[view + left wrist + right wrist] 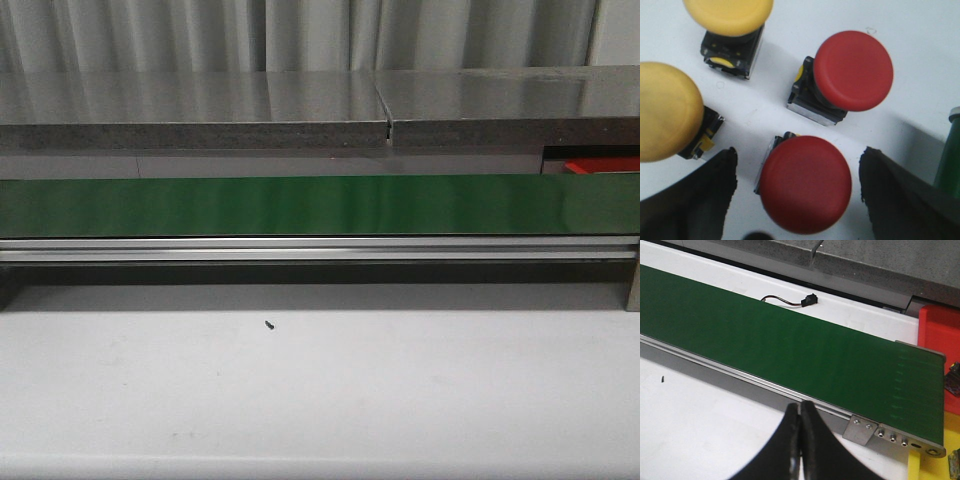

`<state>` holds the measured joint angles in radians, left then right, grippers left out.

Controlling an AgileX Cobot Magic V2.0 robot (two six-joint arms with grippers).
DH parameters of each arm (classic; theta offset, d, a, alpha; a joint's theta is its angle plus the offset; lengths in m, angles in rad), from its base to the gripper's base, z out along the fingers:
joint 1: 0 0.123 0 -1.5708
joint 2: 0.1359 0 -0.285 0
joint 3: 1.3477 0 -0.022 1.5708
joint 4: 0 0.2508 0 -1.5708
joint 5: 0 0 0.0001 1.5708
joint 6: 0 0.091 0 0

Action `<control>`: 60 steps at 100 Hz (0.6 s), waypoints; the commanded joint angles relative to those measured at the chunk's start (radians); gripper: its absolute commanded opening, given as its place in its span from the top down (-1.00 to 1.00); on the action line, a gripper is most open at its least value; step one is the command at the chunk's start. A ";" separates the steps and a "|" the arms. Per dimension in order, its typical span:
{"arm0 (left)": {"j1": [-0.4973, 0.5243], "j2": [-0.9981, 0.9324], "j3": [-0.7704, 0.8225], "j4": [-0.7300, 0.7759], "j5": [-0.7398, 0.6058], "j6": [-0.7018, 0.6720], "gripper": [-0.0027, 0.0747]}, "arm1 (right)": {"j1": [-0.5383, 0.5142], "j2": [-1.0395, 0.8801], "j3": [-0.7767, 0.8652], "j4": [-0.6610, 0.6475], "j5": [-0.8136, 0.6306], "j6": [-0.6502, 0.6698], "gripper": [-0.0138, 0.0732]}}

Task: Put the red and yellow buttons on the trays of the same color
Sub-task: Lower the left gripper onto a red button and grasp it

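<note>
In the left wrist view, two red buttons and two yellow buttons stand on the white table, each a domed cap on a small black base. My left gripper (799, 155) is open and straddles the nearer red button (805, 184) without touching it. The other red button (854, 70) stands just beyond it. One yellow button (665, 117) is beside the left finger (700, 200), the other yellow button (729, 15) farther off. My right gripper (801, 409) is shut and empty, over the table before the green belt (790, 350). The red tray (940, 325) and a yellow tray surface (950, 432) lie past the belt's end.
The green belt (320, 205) spans the front view, with an aluminium rail (320, 248) along its near side and a grey shelf (200, 110) behind. A strip of red tray (603, 165) shows at far right. A loose cable plug (809, 301) lies behind the belt.
</note>
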<state>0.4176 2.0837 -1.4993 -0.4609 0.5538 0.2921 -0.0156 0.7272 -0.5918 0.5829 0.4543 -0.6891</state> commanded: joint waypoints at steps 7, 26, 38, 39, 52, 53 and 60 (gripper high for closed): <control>-0.001 -0.059 -0.036 -0.021 -0.033 -0.009 -0.22 | 0.002 -0.004 -0.026 0.023 -0.054 -0.009 0.91; -0.001 -0.062 -0.036 -0.023 -0.017 -0.007 0.44 | 0.002 -0.004 -0.026 0.023 -0.054 -0.009 0.91; -0.001 -0.090 -0.036 -0.023 -0.007 -0.007 0.76 | 0.002 -0.004 -0.026 0.023 -0.054 -0.009 0.91; -0.001 -0.092 -0.036 -0.023 -0.007 -0.007 0.79 | 0.002 -0.004 -0.026 0.023 -0.054 -0.009 0.91; -0.001 -0.158 -0.036 -0.023 0.002 -0.007 0.97 | 0.002 -0.004 -0.026 0.023 -0.054 -0.009 0.91; -0.001 -0.162 -0.036 -0.023 0.006 -0.005 0.98 | 0.002 -0.004 -0.026 0.023 -0.054 -0.009 0.91; -0.008 -0.207 -0.036 -0.025 0.027 -0.005 0.98 | 0.002 -0.004 -0.026 0.023 -0.053 -0.009 0.91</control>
<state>0.4176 1.9925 -1.5059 -0.4609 0.5931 0.2921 -0.0156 0.7272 -0.5918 0.5829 0.4543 -0.6891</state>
